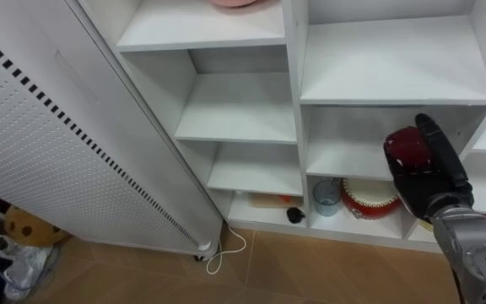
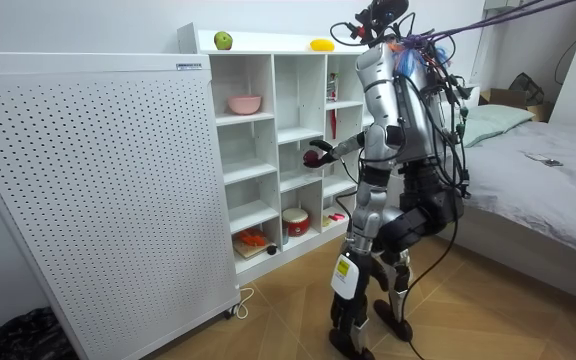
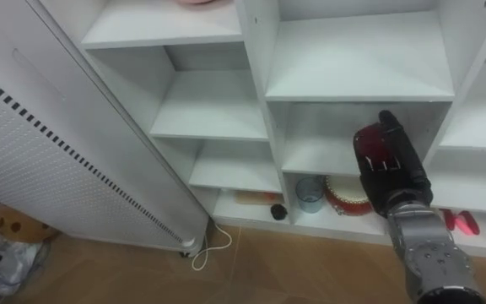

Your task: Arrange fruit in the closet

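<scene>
1. At the closet (image 1: 154, 84) front, we see the right hand (image 1: 433, 173) curled round a dark red apple (image 1: 403, 148), holding it up before the middle column.
2. Risk, our guess: a drop. Much of the apple bulges out past the fingers on the hand's left. A loosened finger or a knock could send it to the floor.
3. Risk: a clip on the way in. The opening looks low and the hand stands upright. Fingertips may hit the upper shelf (image 1: 395, 63), or the wrist may catch the lower shelf (image 1: 344, 159) edge.
4. Risk: a roll-off after release. The lower shelf looks flat with no lip. An apple let go near the front could fall toward the cup (image 1: 326, 197) and red tin (image 1: 369, 198) in the bottom compartment.
5. Risk: balance. In the room view the robot stands close to the closet with knees bent and arm stretched out. A longer reach may tip it forward.
6. Position: the apple sits against the palm, touching the fingers, on the hand's upper left in the eye views.
7. The apple is level with the compartment just above the cup and tin. We cannot tell whether it is past the front edge or just outside.
</scene>
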### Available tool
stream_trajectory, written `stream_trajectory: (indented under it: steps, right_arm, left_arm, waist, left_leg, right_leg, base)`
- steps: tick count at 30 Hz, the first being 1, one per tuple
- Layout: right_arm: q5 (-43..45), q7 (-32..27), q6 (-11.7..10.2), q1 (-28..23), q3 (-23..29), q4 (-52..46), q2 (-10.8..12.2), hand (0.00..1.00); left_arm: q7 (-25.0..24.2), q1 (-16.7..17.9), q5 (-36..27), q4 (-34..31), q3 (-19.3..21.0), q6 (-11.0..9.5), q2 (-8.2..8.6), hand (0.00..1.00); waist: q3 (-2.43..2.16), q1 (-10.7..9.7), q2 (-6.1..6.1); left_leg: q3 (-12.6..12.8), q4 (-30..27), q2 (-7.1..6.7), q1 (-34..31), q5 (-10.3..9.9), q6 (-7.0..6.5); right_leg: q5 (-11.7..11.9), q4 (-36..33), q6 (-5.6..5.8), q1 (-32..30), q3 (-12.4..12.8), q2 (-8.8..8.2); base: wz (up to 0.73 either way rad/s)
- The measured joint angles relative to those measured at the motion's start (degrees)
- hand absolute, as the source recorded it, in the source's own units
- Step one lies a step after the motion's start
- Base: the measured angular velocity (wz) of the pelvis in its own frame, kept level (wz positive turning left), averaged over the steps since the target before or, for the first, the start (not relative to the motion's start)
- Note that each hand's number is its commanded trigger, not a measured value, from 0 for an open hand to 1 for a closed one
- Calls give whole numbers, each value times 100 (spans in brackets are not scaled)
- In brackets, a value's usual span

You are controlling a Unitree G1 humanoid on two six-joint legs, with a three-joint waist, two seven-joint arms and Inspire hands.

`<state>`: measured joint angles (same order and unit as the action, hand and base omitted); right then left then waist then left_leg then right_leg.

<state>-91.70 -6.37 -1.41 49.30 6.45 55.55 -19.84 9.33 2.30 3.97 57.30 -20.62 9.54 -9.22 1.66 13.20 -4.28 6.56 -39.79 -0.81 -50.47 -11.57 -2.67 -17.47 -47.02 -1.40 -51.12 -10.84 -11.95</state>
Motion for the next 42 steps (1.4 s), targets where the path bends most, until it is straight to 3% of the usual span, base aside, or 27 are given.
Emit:
stream_trajectory:
  steps: [17, 26, 32, 37, 42]
  right_arm:
    - [27, -48, 35, -1, -2, 1, 0, 0]
    - [83, -58, 165, -67, -14, 16, 0, 0]
    - [83, 112, 294, -318, -25, 652, 0, 0]
    - [30, 268, 356, -817, -7, 1003, -2, 0]
    - [175, 749, 405, -1065, 58, 1757, -10, 0]
  left_arm:
    - [0, 19, 2, -5, -16, 18, -2, 0]
    - [4, 108, 1, -222, 1, 19, -46, 0]
    - [-1, 180, -63, -199, 3, 21, -67, 0]
    - [-132, 183, 8, -146, 67, 8, -104, 0]
    - [-298, 157, 10, 132, 455, -30, -105, 0]
  waist:
    - [-8, -12, -11]
    - [-1, -28, -2]
    - [30, -33, 40]
    - [67, -40, 84]
    - [89, -186, 88]
  left_leg:
    - [70, 32, 15, 23, -1, 1]
    - [128, 125, 50, 225, -11, -7]
    - [145, 357, 90, 707, -13, -1]
    - [131, 581, 98, 1154, -30, 33]
    - [77, 846, 110, 1652, -23, 61]
  right_leg:
    - [5, 34, -9, 16, -8, 15]
    - [-21, 97, 5, 239, -36, 15]
    - [-36, 328, 31, 745, -99, 36]
    - [-37, 627, 66, 1234, -126, 127]
    - [-5, 1009, 80, 1812, -287, 165]
  base:
    - [0]
    - [1]
    - [0]
    - [0]
    - [3]
